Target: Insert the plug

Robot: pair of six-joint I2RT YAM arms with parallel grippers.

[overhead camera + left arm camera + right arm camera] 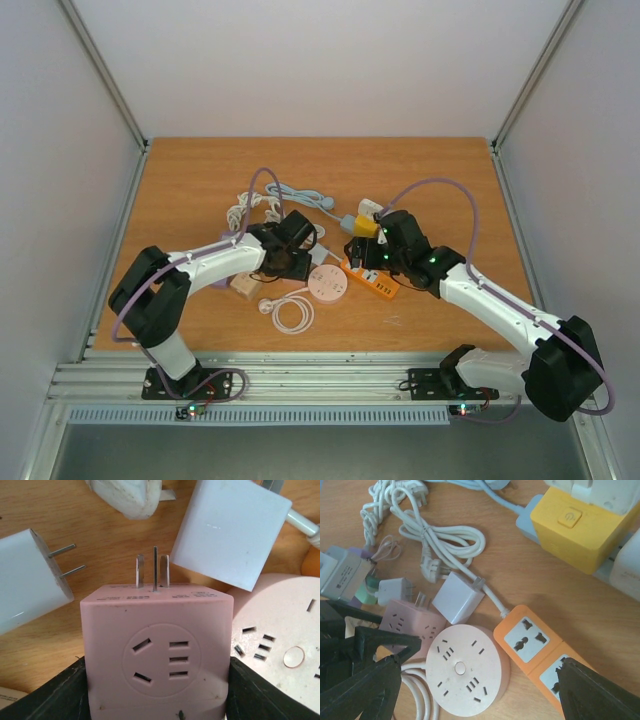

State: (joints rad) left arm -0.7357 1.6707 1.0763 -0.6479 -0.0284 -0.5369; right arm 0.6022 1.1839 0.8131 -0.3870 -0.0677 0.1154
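Pinching the pink cube adapter (157,650) by its two sides, the left fingers (55,700) hold it low over the wooden bench (200,180). Its three prongs (152,572) are close to a white charger block (230,530), and its side is just beside the round pink socket hub (285,650). The right fingers (365,690) are spread wide above that hub and the orange power strip (530,645).
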